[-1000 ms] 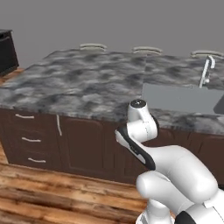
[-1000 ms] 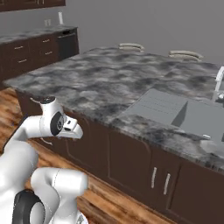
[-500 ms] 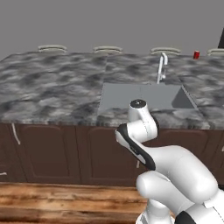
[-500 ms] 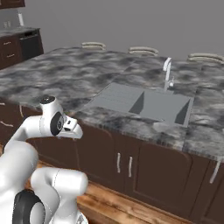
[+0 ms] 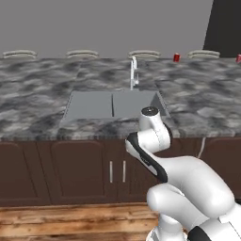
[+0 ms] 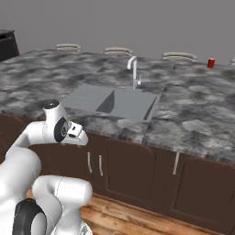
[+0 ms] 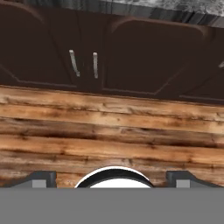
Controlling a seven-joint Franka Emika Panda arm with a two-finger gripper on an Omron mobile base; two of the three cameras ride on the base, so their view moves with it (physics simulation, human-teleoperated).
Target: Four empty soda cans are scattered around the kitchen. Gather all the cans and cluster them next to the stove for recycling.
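Small red cylindrical soda can (image 5: 176, 57) stands on grey marbled stone counter (image 5: 42, 99) (far edge); hand (image 7: 112, 178) wide, empty, facing the plank floor (image 7: 109, 140).

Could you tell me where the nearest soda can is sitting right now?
The soda can stands at the counter's far edge, right of the faucet and beyond the sink; in the right base view it appears far upper right.

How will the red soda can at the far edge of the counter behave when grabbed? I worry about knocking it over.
The soda can is small and stands upright, so it probably tips at a sideways nudge. Being cylindrical, it would likely roll along the counter once down. If empty, it is probably light and easily dented.
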